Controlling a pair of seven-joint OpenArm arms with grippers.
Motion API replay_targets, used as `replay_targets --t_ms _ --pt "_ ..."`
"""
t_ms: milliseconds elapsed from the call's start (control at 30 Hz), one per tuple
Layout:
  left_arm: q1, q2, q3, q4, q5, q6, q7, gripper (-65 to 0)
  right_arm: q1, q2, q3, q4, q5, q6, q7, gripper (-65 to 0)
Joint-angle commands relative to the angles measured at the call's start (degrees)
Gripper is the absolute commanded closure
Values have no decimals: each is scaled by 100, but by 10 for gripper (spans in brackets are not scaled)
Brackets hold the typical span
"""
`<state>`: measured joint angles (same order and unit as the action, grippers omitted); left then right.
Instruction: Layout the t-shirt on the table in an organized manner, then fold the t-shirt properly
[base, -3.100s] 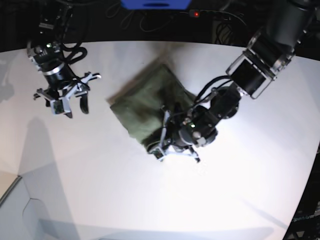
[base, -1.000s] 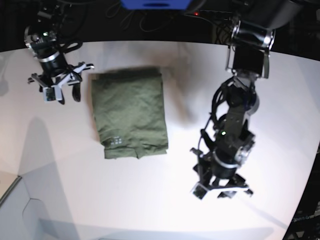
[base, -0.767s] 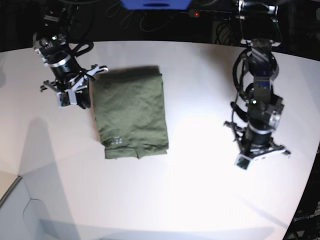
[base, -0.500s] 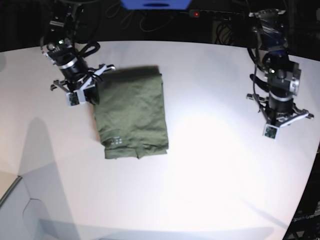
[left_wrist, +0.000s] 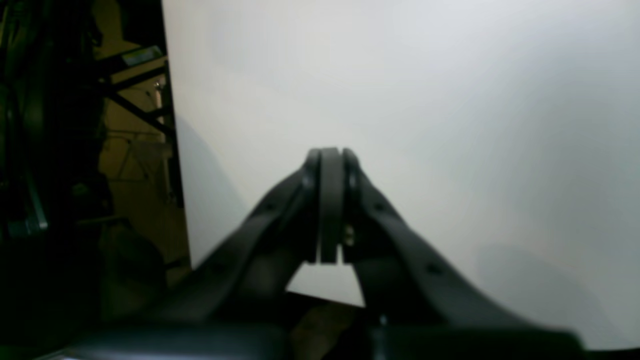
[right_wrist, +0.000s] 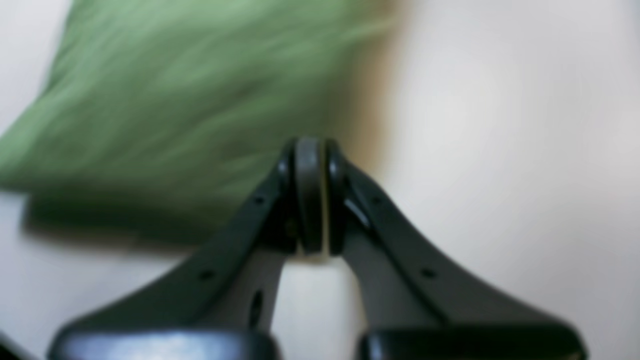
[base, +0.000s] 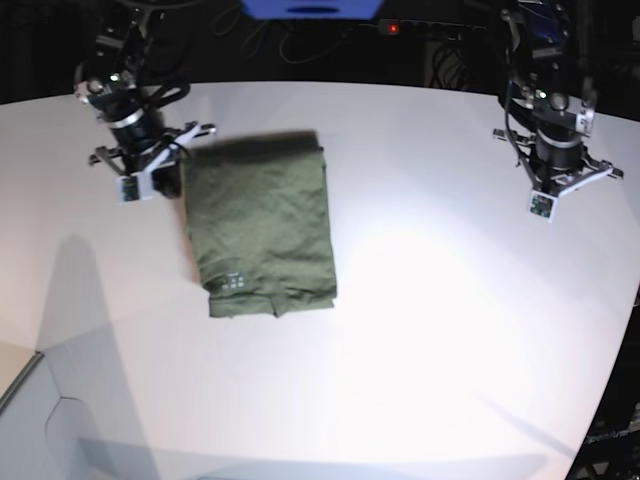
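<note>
Olive-green t-shirt (base: 260, 225) sits folded into a tidy rectangle on the white worktop (base: 420, 330), pale label showing. Left hand (left_wrist: 330, 200) and right hand (right_wrist: 310, 195) both clenched, empty.

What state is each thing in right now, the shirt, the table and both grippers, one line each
t-shirt: folded into a compact rectangle, lying flat, pale label mark near its lower hem.
table: white top, carrying only the shirt.
left gripper: shut on nothing, over bare table well away from the shirt.
right gripper: shut on nothing, beside the shirt's edge.
</note>
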<state>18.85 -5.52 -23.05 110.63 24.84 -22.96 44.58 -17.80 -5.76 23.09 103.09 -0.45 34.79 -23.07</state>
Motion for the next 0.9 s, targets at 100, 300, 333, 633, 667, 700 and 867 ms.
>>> replay_targets --t_ms 100,300,333,633,667,700,867 --pt "361 275 -3 291 35 41 -40 -1 -211 -44 711 729 849 42 131 -10" --pt "1012 978 -3 423 35 -689 -49 -1 -818 -149 1809 878 1210 34 96 -6" --pt "1091 1110 -12 423 35 -926 -40 -1 -914 -220 2003 878 1280 34 96 -6" --pt "2110 1452 41 309 35 -1418 -49 -1 -1538 -281 2820 -265 1684 34 140 0" --pt "2163 1452 41 282 35 -1418 -49 -1 -1547 -281 2820 -449 1684 34 140 0" --pt "2190 1452 6 247 35 -1418 -58 -1 -1547 -281 2803 -634 1676 34 140 0" --pt "2154 1409 -12 -491 35 -1418 -58 -1 -1494 -193 2750 -1346 1676 34 149 0"
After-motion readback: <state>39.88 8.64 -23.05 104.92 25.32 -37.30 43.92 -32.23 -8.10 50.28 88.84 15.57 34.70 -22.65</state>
